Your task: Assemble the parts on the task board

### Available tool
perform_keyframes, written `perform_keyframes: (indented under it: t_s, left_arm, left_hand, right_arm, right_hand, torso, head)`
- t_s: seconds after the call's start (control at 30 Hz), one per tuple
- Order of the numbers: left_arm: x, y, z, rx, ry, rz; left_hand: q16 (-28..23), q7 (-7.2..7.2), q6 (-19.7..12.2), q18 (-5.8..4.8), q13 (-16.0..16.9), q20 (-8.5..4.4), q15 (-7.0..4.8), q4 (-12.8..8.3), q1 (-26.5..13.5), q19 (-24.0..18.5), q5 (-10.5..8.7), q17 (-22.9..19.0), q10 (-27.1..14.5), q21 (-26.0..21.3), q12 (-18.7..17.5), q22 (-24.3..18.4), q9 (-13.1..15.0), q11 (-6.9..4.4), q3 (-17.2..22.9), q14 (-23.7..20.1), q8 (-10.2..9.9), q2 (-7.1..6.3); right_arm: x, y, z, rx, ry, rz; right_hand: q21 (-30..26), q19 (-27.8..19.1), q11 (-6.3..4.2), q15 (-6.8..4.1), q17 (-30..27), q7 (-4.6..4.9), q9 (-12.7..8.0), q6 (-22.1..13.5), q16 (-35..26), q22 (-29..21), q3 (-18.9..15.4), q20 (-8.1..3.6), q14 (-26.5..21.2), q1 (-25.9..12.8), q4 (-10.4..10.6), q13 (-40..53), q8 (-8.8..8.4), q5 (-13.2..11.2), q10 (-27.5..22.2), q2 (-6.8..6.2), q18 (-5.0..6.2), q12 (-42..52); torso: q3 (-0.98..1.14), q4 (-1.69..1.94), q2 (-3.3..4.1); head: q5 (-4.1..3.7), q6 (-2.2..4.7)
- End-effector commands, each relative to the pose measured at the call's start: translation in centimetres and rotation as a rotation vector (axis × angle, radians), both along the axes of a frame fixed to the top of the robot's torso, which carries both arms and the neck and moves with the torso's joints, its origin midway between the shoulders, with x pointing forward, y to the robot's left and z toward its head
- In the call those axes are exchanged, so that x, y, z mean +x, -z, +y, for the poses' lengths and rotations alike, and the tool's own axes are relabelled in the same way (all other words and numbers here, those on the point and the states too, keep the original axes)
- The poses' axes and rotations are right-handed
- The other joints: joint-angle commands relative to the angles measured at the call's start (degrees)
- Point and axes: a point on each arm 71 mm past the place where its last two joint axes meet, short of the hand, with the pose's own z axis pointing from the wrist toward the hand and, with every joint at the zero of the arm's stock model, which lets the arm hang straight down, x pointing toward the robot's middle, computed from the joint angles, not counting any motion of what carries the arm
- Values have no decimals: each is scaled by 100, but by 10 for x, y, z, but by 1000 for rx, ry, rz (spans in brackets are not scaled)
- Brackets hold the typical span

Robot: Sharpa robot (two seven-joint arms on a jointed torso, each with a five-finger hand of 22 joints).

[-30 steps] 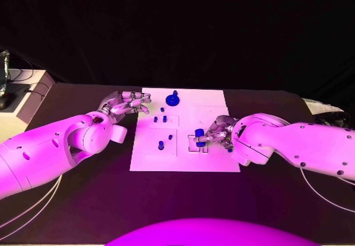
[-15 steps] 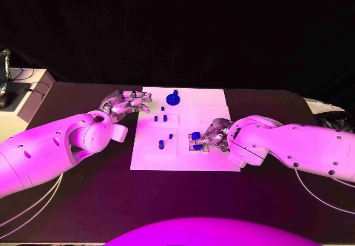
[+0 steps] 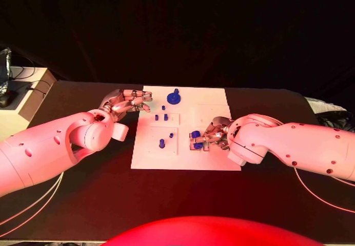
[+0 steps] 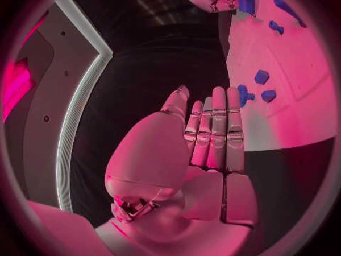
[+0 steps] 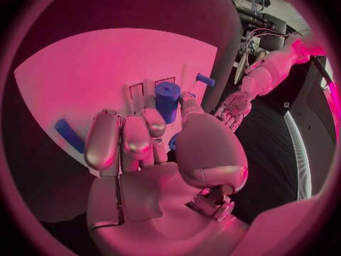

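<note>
The white task board [image 3: 214, 110] lies mid-table. My right hand [image 3: 212, 136] rests over its right front part and pinches a short blue cylinder [image 3: 196, 134] between thumb and fingers; in the right wrist view the cylinder [image 5: 167, 98] stands at the fingertips beside small outlined slots. Another blue piece [image 3: 198, 146] sits just below it. My left hand [image 3: 130, 102] hovers at the board's far left edge, fingers straight and close together [image 4: 213, 136], holding nothing. A round blue knob [image 3: 174, 97], two small pegs [image 3: 160, 117] and a larger piece [image 3: 161, 144] sit on the board.
A blue rod [image 5: 69, 135] lies flat on the board near my right hand. A small peg [image 3: 171, 135] stands mid-board. A pale cabinet [image 3: 18, 97] stands off the table's left edge. Dark tabletop [image 3: 89, 189] surrounds the board.
My right hand has slid a little left and toward the board's front with the blue cylinder, lowering onto the slots. The left hand has stayed put.
</note>
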Motion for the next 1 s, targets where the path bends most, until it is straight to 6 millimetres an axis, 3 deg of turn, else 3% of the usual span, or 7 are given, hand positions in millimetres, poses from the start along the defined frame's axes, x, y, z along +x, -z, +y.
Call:
perform_keyframes:
  t_s: [0.03,0.17,0.27,0.43,0.53,0.67,1.0]
  left_arm:
    - [0,-1,-2,-10,12,-1]
    - [0,-1,-2,-10,13,0]
    - [0,-1,-1,-10,12,0]
    - [-1,-1,-1,-10,14,1]
    - [-1,-1,-1,-10,14,1]
    - [-1,-1,-1,-10,14,2]
    - [-1,-1,-1,-9,12,2]
  left_hand:
    - [23,24,-20,-74,4,15,17,13,-6,3,-23,-6,-33,-20,27,0,5,-16,-22,-42,-12,-6]
    - [25,32,-36,-73,4,17,19,15,-8,6,-23,-10,-41,-26,31,0,5,-14,-30,-44,-12,-7]
    - [25,32,-36,-73,4,17,19,15,-8,6,-23,-10,-41,-26,31,0,5,-14,-30,-44,-12,-7]
    - [25,32,-36,-73,4,17,19,15,-8,6,-23,-10,-41,-26,31,0,5,-14,-30,-44,-12,-7]
    - [25,32,-36,-73,4,17,19,15,-8,6,-23,-10,-41,-26,31,0,5,-14,-30,-44,-12,-7]
    - [25,32,-36,-73,4,17,19,15,-8,6,-23,-10,-41,-26,31,0,5,-14,-30,-44,-12,-7]
    - [27,42,-45,-70,5,23,24,20,-16,13,-21,-23,-61,-47,44,-6,6,-8,-49,-51,-8,-1]
  right_arm:
    - [-2,4,1,-31,-21,8]
    - [-1,4,1,-32,-20,-2]
    - [-1,4,1,-33,-21,-7]
    - [0,4,1,-34,-22,-19]
    - [0,4,1,-33,-22,-25]
    - [0,4,2,-30,-22,-31]
    - [-1,2,1,-15,-16,-54]
  right_hand:
    - [13,241,13,19,13,24,-6,32,-41,887,453,15,2,39,32,61,-16,-207,-44,-266,-65,-39]
    - [-1,239,24,25,14,36,-9,20,-56,885,630,24,2,21,595,27,-25,-743,-65,-640,-60,-73]
    - [3,240,24,24,27,35,-5,20,-60,886,624,24,6,112,946,11,-22,-904,-66,-767,-60,-68]
    - [-5,238,26,26,23,37,-10,8,-74,885,513,25,3,-22,1088,-4,-30,-951,-77,-872,-59,-80]
    - [-12,237,21,31,40,48,-12,-5,-76,883,-494,25,7,-27,832,-16,-35,-402,-85,-426,-59,-86]
    - [-5,238,29,28,46,40,-19,-11,-84,885,-489,27,9,-74,1061,-29,-34,-585,-91,-541,-59,-84]
    - [1,236,30,30,54,41,-24,-17,-90,887,-553,29,7,-356,1105,-43,-33,-718,-100,-599,-61,-97]
  torso:
    - [-6,-7,0]
    - [-2,-9,0]
    - [0,-11,0]
    - [-1,-7,-4]
    - [-3,-5,-2]
    - [-2,-9,-1]
    - [-2,-5,-6]
  head:
    - [11,-13]
    - [14,-16]
    - [16,-18]
    - [16,-21]
    - [15,-16]
    - [13,-15]
    - [4,-15]
